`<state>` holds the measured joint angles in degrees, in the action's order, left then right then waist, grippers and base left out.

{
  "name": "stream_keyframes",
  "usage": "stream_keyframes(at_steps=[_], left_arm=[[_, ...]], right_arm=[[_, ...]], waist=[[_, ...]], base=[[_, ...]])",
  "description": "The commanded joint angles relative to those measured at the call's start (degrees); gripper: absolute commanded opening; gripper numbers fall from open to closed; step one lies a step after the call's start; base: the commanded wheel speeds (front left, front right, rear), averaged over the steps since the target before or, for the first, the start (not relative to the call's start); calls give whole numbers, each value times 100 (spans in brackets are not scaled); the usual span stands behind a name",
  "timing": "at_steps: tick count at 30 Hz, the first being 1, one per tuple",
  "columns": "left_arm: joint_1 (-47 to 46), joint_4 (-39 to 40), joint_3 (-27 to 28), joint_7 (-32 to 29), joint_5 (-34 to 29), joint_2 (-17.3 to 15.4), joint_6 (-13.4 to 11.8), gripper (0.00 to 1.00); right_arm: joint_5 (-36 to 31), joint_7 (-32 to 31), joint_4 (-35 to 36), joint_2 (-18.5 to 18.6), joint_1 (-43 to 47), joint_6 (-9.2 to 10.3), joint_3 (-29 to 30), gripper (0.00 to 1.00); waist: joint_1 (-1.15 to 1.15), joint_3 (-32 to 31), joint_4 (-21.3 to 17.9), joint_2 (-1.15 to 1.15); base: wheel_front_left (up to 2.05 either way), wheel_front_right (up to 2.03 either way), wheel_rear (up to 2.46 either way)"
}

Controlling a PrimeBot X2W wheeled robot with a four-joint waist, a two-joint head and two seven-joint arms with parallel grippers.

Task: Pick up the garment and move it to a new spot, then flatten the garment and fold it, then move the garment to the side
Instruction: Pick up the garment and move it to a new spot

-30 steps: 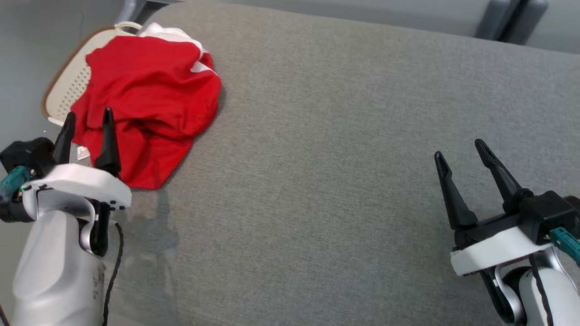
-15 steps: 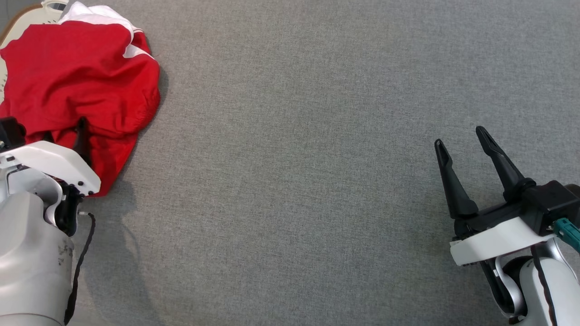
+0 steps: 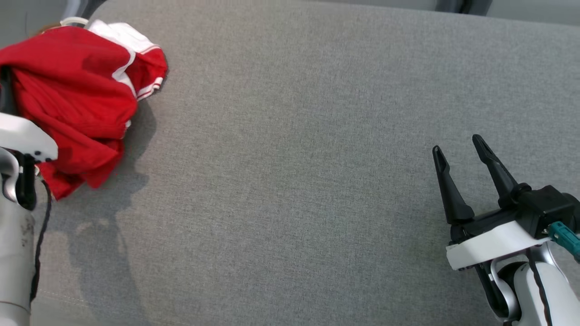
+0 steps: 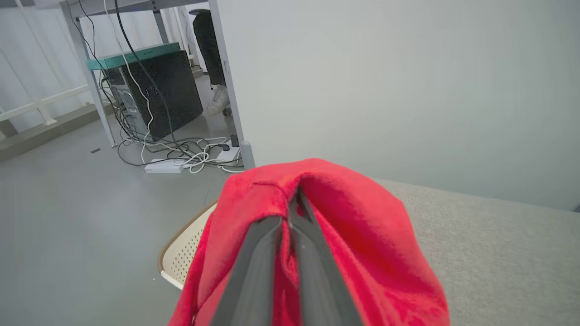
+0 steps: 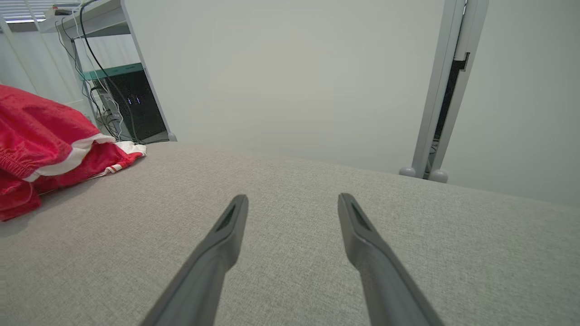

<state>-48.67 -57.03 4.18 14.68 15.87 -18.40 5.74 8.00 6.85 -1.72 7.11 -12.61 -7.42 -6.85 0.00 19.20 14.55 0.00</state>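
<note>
The garment (image 3: 77,95) is red with white trim and hangs bunched at the far left of the grey cushioned surface (image 3: 294,181). My left gripper (image 4: 294,203) is shut on a fold of the garment (image 4: 362,235), and red cloth drapes over both fingers. In the head view the white wrist housing (image 3: 22,138) of that arm sits at the left edge, its fingers buried in the cloth. My right gripper (image 3: 456,143) stands open at the lower right, far from the garment, with nothing between its fingers (image 5: 226,235). From there the garment (image 5: 41,136) lies to the far left.
A cream perforated basket (image 4: 181,258) sits below the garment, off the surface's left edge. Beyond it are a computer tower (image 4: 154,90), floor cables (image 4: 190,158) and a person's legs and shoes (image 4: 217,97). A grey partition post (image 5: 435,90) stands behind the surface.
The head camera has shifted. My left gripper went from open over the garment to shut on it, and the cloth now hangs bunched and raised. The right gripper stays open.
</note>
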Motion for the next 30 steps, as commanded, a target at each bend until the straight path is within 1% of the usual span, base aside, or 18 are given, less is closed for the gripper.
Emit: stream_keyframes(at_steps=[1, 7, 9, 11, 19, 20, 22, 24, 27, 30], left_arm=[[-11, 238, 23, 53, -63, -86, -52, 0], [654, 1738, 168, 54, -211, -168, -205, 0], [955, 2228, 184, 56, -236, -150, -252, 0], [1352, 2710, 157, 51, -307, -120, -352, 0], [3159, 4956, 82, -655, -366, 194, -757, 0], [3159, 4956, 82, -655, -366, 194, -757, 0], [3509, 5475, -9, -827, -388, 291, -816, 0], [3781, 5911, -133, -983, -379, 389, -818, 0], [3994, 6362, -367, -1132, -420, 480, -761, 0], [3954, 6634, -663, -1194, -438, 596, -652, 0]], right_arm=[[30, 71, -34, -20, 59, -13, 22, 100], [75, 229, -165, -157, 219, -12, 131, 100], [95, 277, -197, -206, 301, -12, 187, 100], [114, 324, -228, -247, 388, -13, 233, 100], [143, 348, -236, -360, 745, -12, 353, 100], [143, 348, -236, -360, 745, -12, 353, 100], [137, 338, -213, -371, 801, -12, 379, 100], [128, 315, -186, -384, 832, -12, 380, 100], [127, 292, -133, -392, 850, -12, 401, 100], [117, 267, -60, -397, 851, -12, 410, 100]], waist=[[0, -171, -1, 0], [0, -655, -108, 0], [0, -815, -164, 0], [0, -994, -230, 0], [0, -1432, -490, 0], [0, -1432, -490, 0], [0, -1484, -560, 0], [0, -1508, -663, 0], [0, -1522, -833, 0], [0, -1487, -1034, 0]], base=[[0, 0, 0], [0, 0, 0], [0, 0, 0], [0, 0, 0], [0, 0, 0], [0, 0, 0], [0, 0, 0], [0, 0, 0], [0, 0, 0], [0, 0, 0]])
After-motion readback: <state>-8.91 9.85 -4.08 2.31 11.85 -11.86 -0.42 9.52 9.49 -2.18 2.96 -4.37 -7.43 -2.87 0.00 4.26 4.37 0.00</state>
